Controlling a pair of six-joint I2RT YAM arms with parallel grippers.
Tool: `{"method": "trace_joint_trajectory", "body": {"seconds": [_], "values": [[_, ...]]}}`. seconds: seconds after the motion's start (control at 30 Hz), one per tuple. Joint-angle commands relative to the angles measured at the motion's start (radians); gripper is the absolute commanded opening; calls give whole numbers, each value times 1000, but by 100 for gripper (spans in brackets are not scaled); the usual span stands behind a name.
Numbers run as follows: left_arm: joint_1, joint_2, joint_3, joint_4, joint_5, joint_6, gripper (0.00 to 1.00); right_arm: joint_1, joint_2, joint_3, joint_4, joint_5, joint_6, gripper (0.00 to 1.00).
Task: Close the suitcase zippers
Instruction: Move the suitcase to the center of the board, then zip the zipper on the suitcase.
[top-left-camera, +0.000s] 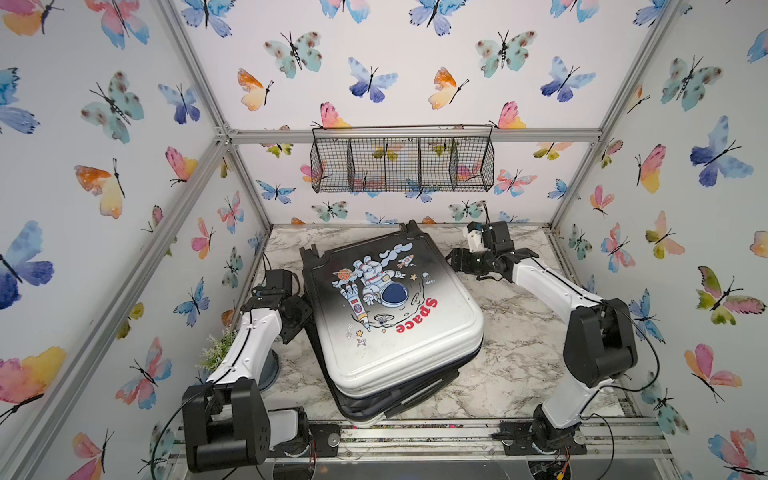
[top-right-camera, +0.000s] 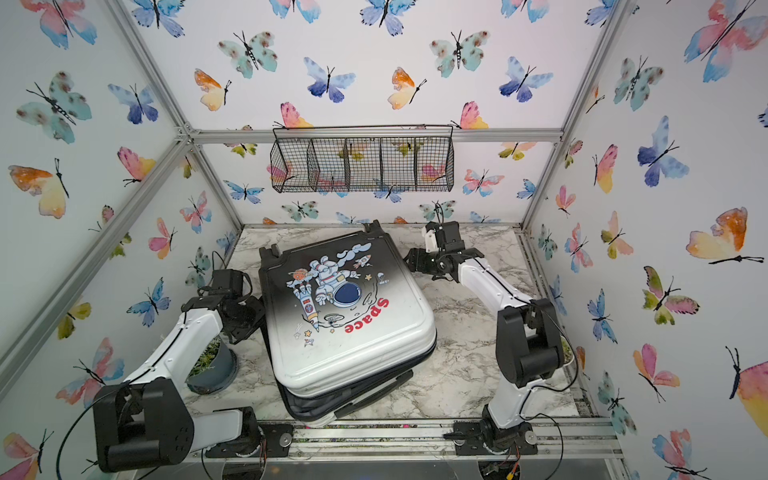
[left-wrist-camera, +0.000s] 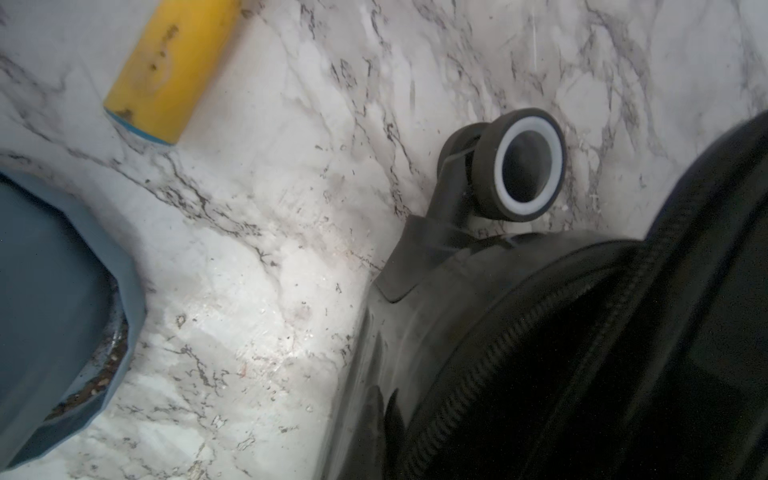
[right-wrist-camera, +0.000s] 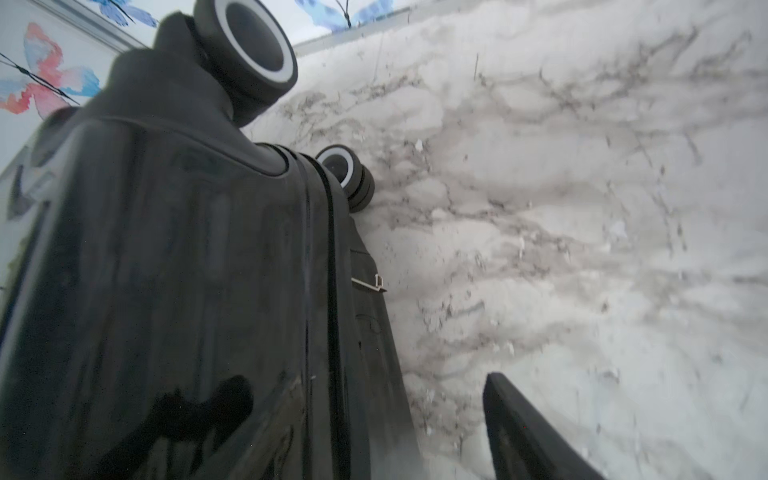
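Suitcase (top-left-camera: 395, 307): lay flat mid-table (top-left-camera: 519, 353), printed shell up, wheels toward the back wall. The upper half sat slightly askew on the lower at the near corner, so the seam was judged not fully zipped.

Plant pot (top-right-camera: 216, 365): stood just beside the left arm, clear of the case.

Left claw (top-left-camera: 297, 318): pressed together low against the case's left side at seam height, probably to drag a pull. What it pinched, if anything, could not be told.

Right claw (top-left-camera: 456, 259): spread beside the far right corner, one finger (right-wrist-camera: 523, 432) clear of the shell, likely placed to brace.

Zippers (left-wrist-camera: 519, 332): black coil along the rim.

Wheel (left-wrist-camera: 525, 166): black, white-ringed, at a back corner.

Silver tab (right-wrist-camera: 370, 284): perhaps a pull.
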Motion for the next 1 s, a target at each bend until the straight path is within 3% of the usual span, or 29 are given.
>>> {"method": "trace_joint_trajectory", "body": {"seconds": [0.0, 0.13, 0.23, 0.5, 0.73, 0.87, 0.97], "values": [[-71, 44, 69, 202, 99, -266, 0, 104, 85, 142, 41, -204, -18, 72], [-72, 91, 95, 214, 78, -290, 0, 92, 211, 291, 7, -185, -56, 72], [-50, 129, 97, 231, 83, -265, 0, 37, 222, 304, -45, -180, -105, 73], [-16, 191, 230, 179, 87, 35, 0, -235, -54, -124, -51, -292, -363, 76], [5, 229, 388, 75, -29, 305, 0, -247, -382, -513, 87, -147, -587, 81], [15, 233, 415, 103, 18, 401, 0, -247, -539, -680, 190, -230, -748, 82], [18, 250, 453, 92, 4, 499, 0, -247, -577, -744, 279, -309, -801, 82]]}}
